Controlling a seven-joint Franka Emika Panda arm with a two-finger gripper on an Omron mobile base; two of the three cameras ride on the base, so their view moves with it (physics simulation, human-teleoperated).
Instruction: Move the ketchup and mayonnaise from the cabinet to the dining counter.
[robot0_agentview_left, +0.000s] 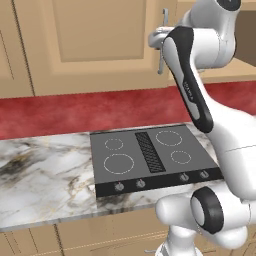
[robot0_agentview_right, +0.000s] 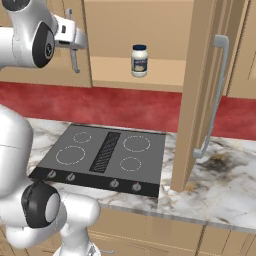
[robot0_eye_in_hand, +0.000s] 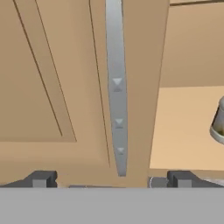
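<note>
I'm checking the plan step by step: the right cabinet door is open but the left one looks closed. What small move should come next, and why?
Probably ease the gripper forward so its open fingers close around the silver handle of the closed left door. The handle sits centred between them, and the mayonnaise stands alone on the open part of the cabinet shelf.

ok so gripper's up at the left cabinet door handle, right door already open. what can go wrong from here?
1. The gripper straddles the long silver bar handle of the tan left door with fingers apart; an off-centre close may slip off.
2. The small white jar with a blue lid stands near the shelf's front edge; a careless reach could topple it.
3. The open right door juts over the marble worktop and may block the arm.
</note>
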